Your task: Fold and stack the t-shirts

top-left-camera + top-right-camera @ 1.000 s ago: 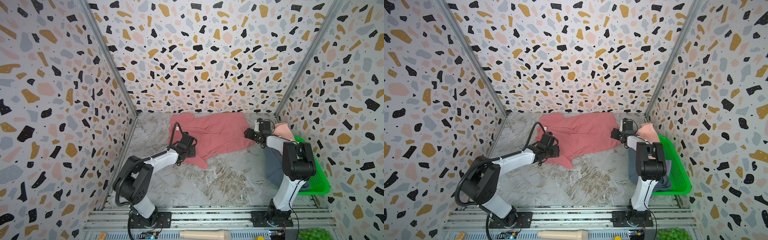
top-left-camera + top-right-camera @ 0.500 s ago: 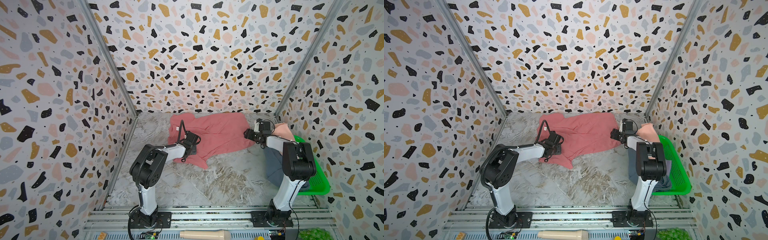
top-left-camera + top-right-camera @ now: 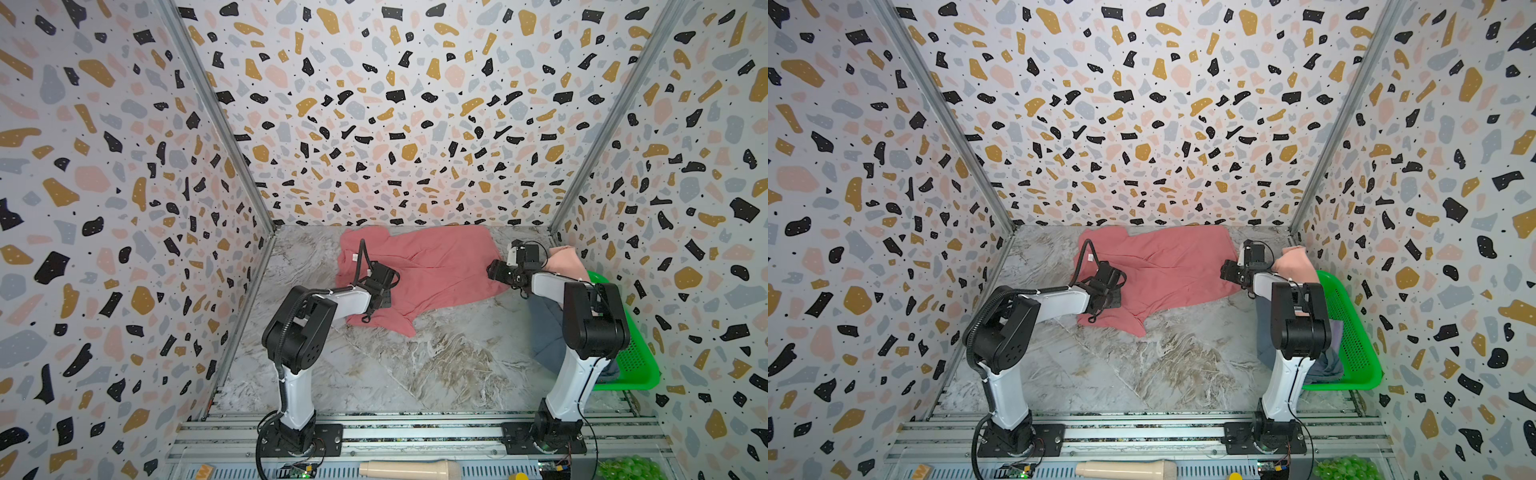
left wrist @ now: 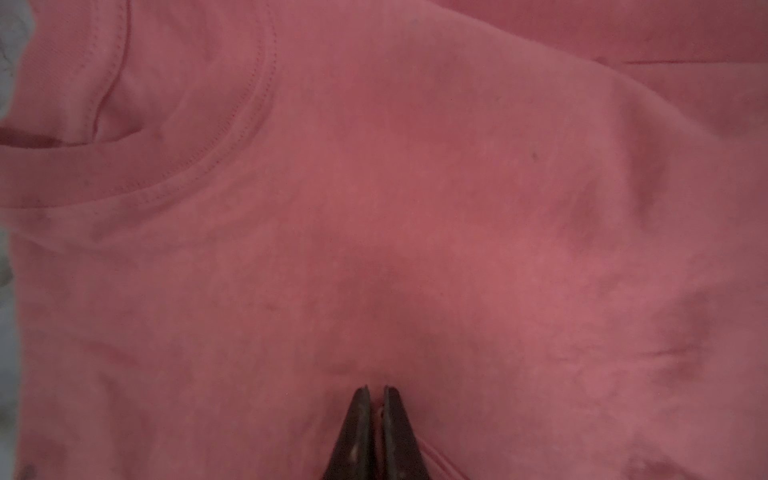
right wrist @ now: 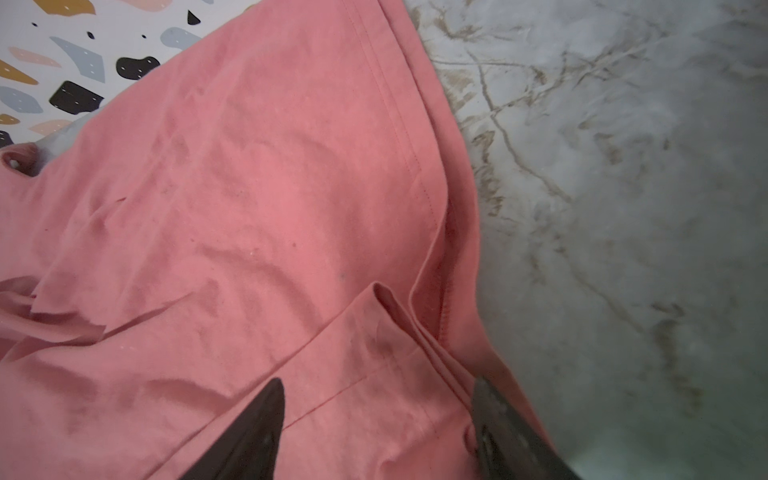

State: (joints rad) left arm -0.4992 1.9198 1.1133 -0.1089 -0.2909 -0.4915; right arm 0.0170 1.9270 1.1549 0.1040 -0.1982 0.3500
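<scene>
The red shirt (image 3: 432,266) lies spread but rumpled at the far end of the surface (image 3: 415,365), close to the back wall, with its collar toward the left arm. The left hand (image 4: 376,390) is pressed together beside the collar and seems to nip only a thin pinch of cloth. So shallow a hold could slip out on lifting, or catch just the top layer and drag it off the one beneath. The right hand (image 5: 378,384) stands spread over the hem corner, which is doubled over itself. Closing there could trap the stray flap and set a wrinkle into the fold. If one arm pulls before the other grips, the shirt would likely skew. The peach shirt (image 3: 565,262) in the basket (image 3: 640,365) sits just beside the right arm and might snag.
</scene>
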